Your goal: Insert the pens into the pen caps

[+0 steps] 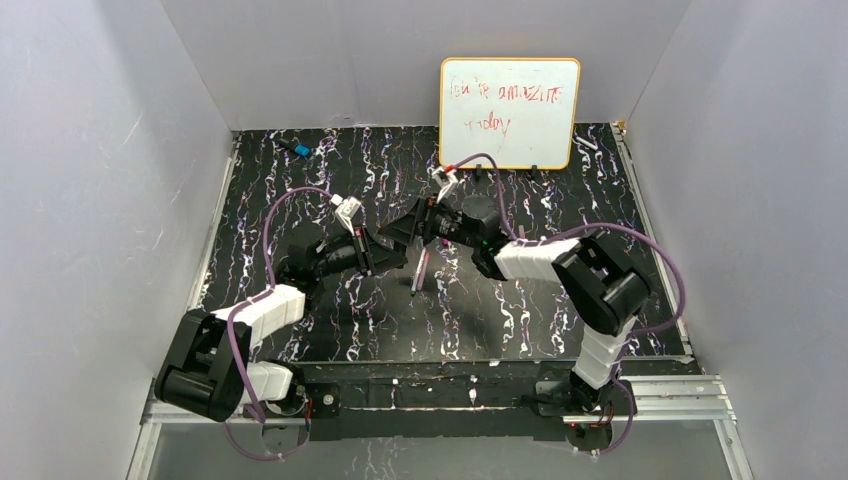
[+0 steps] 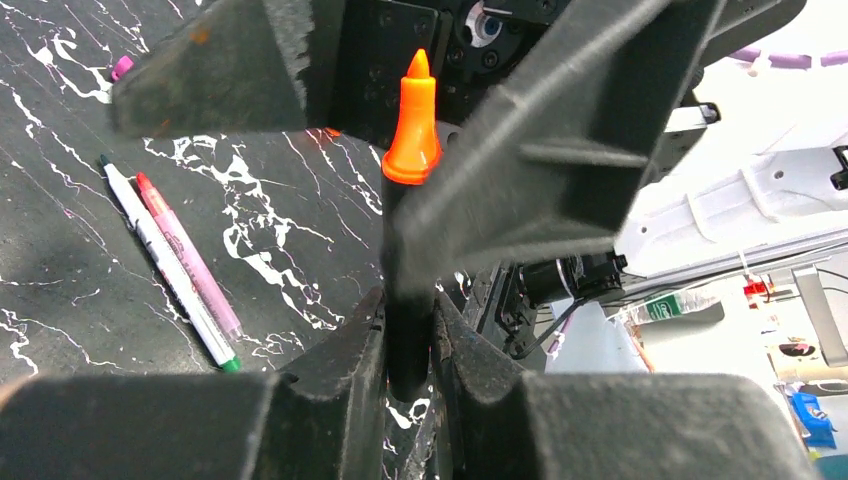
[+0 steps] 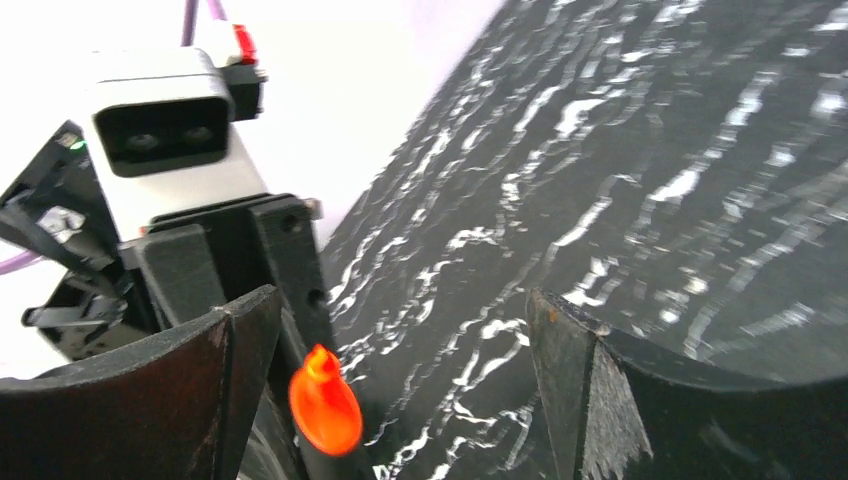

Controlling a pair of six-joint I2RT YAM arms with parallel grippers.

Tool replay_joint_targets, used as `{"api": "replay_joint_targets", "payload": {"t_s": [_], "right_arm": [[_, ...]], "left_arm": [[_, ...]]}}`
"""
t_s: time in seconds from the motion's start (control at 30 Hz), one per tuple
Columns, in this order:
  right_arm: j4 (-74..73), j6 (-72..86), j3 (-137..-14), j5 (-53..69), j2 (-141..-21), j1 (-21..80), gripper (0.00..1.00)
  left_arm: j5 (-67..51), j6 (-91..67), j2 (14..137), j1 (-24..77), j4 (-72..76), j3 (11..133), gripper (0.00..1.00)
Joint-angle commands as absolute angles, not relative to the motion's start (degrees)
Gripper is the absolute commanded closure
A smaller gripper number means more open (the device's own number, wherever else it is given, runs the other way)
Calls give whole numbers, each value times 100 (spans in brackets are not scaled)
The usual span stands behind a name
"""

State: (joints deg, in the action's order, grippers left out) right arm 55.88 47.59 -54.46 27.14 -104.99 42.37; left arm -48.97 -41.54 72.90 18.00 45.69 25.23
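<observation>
— The left end effector (image 2: 408,335) is clamped on the black-bodied marker (image 2: 404,262). The marker's long axis runs across the fingers, orange tip (image 2: 411,130) sticking out.
— And the right end effector (image 3: 400,300)?
— It is spread wide and holds nothing. The tip sits between its fingers, off-centre. The arms face each other above the tabletop (image 1: 520,320), where the pink pen (image 2: 196,272) and pale pen (image 2: 165,258) lie.

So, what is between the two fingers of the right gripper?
The orange tip of the black pen that the left gripper holds, seen in the right wrist view.
</observation>
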Motion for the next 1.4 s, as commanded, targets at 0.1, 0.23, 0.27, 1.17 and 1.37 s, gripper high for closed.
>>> {"api": "replay_joint_targets", "payload": {"t_s": [0.1,0.23,0.27,1.17,1.37], "right_arm": [[3176,4294,-5067,-1390,-8593,3750,1],[1090,4143,-5197,-1411,-7830,2921,1],[614,3940,-5262,-1307,-7735,2794,1],[-509,2358,-4330,-2108,-7997,3026,38],[787,2471,-3721,-2000,-7976,3032,36]], "left_arm": [[-5005,-3952,6995,1828,4510,2615,100],[-5010,-3897,6812,1829,4501,2608,100],[-5043,-3898,6793,1835,4500,2610,100],[-5203,-3703,6684,1842,4113,2733,100],[-5188,-3656,6662,1837,4038,2747,100]]}}
